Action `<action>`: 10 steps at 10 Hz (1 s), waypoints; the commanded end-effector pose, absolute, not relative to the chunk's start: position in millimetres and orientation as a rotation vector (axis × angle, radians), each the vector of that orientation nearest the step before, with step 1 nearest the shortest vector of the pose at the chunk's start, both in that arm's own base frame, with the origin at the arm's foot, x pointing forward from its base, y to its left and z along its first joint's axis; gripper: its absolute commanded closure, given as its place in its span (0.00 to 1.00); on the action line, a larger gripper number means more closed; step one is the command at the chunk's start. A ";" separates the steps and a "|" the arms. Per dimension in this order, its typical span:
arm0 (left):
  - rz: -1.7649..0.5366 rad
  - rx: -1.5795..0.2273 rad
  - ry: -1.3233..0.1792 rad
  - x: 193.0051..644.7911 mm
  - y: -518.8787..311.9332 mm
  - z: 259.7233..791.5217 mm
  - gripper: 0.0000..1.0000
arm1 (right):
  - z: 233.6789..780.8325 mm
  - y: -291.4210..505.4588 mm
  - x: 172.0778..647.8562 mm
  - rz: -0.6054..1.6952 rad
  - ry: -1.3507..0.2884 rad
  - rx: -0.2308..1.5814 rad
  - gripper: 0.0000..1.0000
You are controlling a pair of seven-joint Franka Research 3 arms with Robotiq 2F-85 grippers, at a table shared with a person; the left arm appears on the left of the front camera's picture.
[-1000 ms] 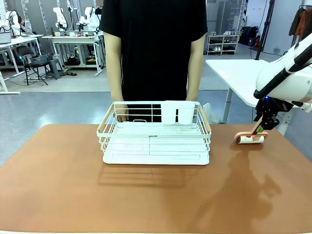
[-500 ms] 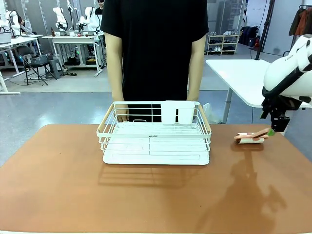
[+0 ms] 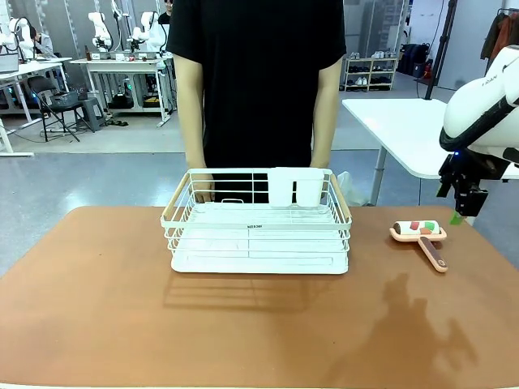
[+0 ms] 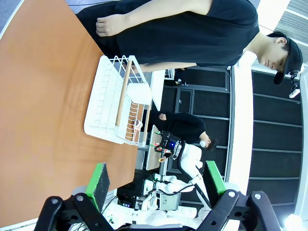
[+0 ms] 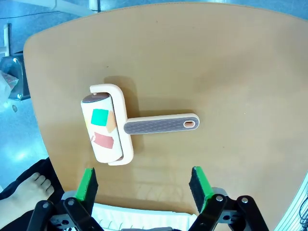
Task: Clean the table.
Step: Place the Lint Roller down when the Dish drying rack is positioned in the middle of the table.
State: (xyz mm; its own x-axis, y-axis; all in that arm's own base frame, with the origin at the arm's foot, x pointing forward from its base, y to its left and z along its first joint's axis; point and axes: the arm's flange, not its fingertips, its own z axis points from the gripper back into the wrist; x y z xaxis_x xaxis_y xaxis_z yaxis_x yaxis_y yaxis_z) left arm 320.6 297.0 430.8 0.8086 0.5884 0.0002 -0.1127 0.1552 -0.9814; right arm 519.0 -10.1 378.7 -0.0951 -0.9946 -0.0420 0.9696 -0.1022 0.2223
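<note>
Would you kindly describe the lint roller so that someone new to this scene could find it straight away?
Start at the reddish-brown table and its white wire rack. Beside the rack, toward the robot's right, the lint roller lies flat near the table's far corner, below the open right gripper. It is the only small loose item: peach frame, ribbed handle, white roll bearing green and red scraps.

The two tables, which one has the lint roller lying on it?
The reddish-brown table: the lint roller lies flat near its right end, beside the white wire rack. The smaller white-topped table stands behind it.
</note>
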 end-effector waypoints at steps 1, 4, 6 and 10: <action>0.511 -1.339 -0.436 316.3 298.0 430.9 0.00 | 378.5 -8.5 518.8 -1.655 -0.158 0.201 0.00; 0.511 -1.339 -0.436 316.3 298.0 430.9 0.00 | 378.5 -8.5 518.8 -1.655 -0.158 0.201 0.00; 0.511 -1.339 -0.436 316.3 298.0 430.9 0.00 | 378.5 -8.5 518.8 -1.655 -0.158 0.201 0.00; 0.511 -1.339 -0.436 316.3 298.0 430.9 0.00 | 378.5 -8.5 518.8 -1.655 -0.158 0.201 0.00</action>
State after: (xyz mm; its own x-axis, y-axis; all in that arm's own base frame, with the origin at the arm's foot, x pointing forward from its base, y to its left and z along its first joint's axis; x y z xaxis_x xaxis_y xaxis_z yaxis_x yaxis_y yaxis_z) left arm 320.6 297.0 430.8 0.8086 0.5884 0.0002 -0.1127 0.1552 -0.9814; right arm 519.0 -10.4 378.5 -0.0922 -0.9949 -0.0405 0.9699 -0.0989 0.2223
